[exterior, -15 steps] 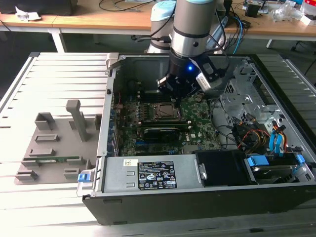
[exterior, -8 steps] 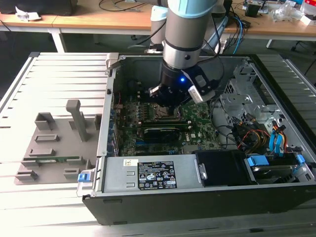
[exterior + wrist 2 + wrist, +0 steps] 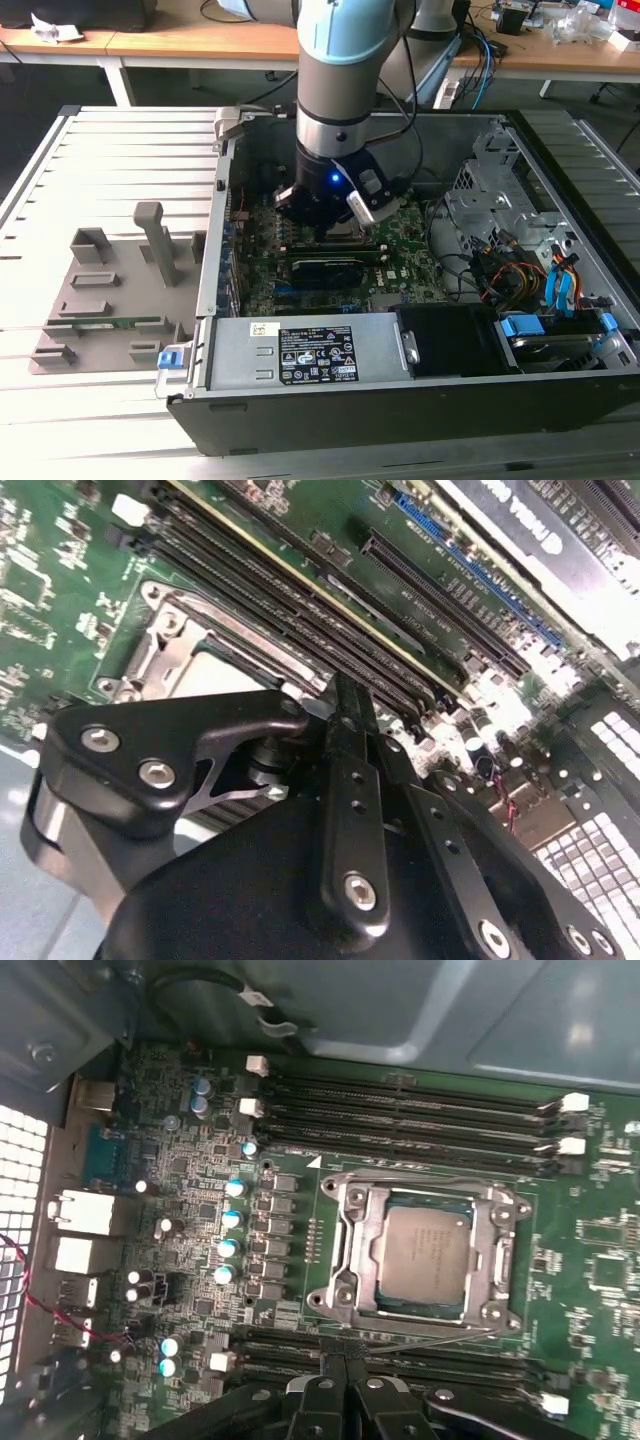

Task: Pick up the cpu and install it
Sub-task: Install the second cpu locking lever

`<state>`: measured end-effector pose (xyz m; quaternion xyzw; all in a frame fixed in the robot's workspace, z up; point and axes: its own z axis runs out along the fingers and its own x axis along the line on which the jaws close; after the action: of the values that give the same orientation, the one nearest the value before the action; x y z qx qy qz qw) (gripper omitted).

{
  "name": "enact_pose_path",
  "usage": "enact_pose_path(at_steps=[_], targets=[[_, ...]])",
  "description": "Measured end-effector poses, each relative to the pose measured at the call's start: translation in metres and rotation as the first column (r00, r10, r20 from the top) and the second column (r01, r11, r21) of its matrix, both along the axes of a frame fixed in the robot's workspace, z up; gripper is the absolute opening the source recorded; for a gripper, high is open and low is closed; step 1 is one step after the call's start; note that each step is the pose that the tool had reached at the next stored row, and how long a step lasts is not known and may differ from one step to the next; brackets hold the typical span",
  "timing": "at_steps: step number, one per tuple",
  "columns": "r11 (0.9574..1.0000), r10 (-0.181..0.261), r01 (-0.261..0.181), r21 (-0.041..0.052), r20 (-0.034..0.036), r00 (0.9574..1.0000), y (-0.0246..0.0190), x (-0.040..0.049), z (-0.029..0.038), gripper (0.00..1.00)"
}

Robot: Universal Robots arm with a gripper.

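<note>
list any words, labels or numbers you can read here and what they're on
No text can be read.
black label on the metal cover: print too small.
white sticker beside it: too small.
cpu top: faint marks, unreadable.
long black card: white lettering, blurred.

Silver-topped cpu (image 3: 424,1255) seated inside metal-framed socket (image 3: 345,1250) on green motherboard (image 3: 190,1210), memory slots (image 3: 400,1110) alongside

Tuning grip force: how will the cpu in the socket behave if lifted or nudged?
The cpu looks like a flat, rigid metal-topped square, so probably stiff and light. Its smooth top may be slippery. It lies flush inside the socket frame, so a sideways nudge likely won't shift it.
</note>
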<state>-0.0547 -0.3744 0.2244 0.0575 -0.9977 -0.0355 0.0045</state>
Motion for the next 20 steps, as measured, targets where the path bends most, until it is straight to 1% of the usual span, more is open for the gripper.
enact_pose_path(at_steps=[3,4,6,7,8,9,11,12,13,14,15,16,17,18,19,20], targets=[[1.0000,0.000,0.000,0.0028,0.0000,1.0000,0.0000,-0.0040,-0.0042,0.11],[1.0000,0.000,0.000,0.0063,-0.0001,1.0000,0.0000,-0.0080,-0.0072,0.11],[0.9999,0.000,0.000,0.0104,-0.0001,1.0000,0.0001,-0.0104,-0.0130,0.11],[0.9998,0.001,-0.001,0.0177,-0.0002,1.0000,0.0006,-0.0109,-0.0154,0.11],[0.9995,0.001,-0.001,0.0308,0.0001,1.0000,0.0016,-0.0115,-0.0173,0.11],[0.9993,0.002,-0.002,0.0373,0.0000,1.0000,0.0020,-0.0120,-0.0185,0.11],[0.9991,0.003,-0.003,0.0412,-0.0006,1.0000,0.0033,-0.0125,-0.0212,0.11],[0.9990,0.004,-0.004,0.0452,0.0005,1.0000,0.0057,-0.0126,-0.0237,0.11],[0.9990,0.006,-0.006,0.0444,0.0066,1.0000,0.0076,-0.0133,-0.0182,0.11],[0.9991,0.006,-0.006,0.0412,0.0067,1.0000,0.0080,-0.0119,-0.0147,0.11],[0.9992,0.006,-0.006,0.0391,0.0066,1.0000,0.0089,-0.0084,-0.0146,0.11],[0.9993,0.006,-0.006,0.0365,0.0064,1.0000,0.0105,-0.0021,-0.0146,0.11],[0.9994,0.006,-0.006,0.0353,0.0057,1.0000,0.0126,0.0054,-0.0146,0.11],[0.9994,0.006,-0.006,0.0333,0.0040,1.0000,0.0159,0.0150,-0.0146,0.11],[0.9995,0.006,-0.006,0.0304,0.0025,1.0000,0.0193,0.0220,-0.0146,0.11],[0.9996,0.006,-0.006,0.0288,0.0022,1.0000,0.0214,0.0251,-0.0146,0.11]])
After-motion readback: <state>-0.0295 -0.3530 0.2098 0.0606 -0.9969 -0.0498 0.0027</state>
